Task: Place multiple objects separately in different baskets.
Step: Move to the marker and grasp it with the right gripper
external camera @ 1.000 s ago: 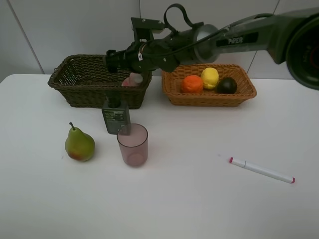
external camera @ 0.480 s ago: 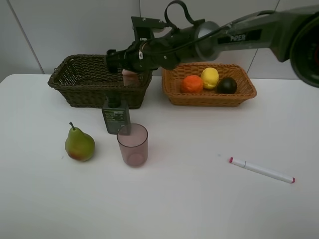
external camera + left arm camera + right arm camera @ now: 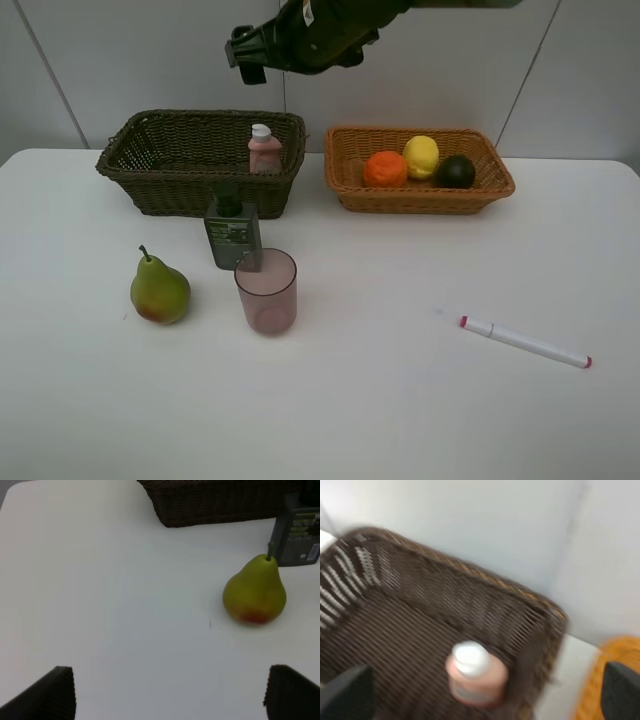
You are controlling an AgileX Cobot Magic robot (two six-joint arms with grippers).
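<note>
dark basket: back left; small pink bottle upright inside its right end.
tan basket: back right; holds orange, lemon, dark green fruit.
right gripper: high above dark basket, jaws wide, empty.
left gripper: near pear, jaws wide, empty.
pump bottle: just before dark basket; cup beside it.
pear: left of cup.
marker: on table, front right.
</note>
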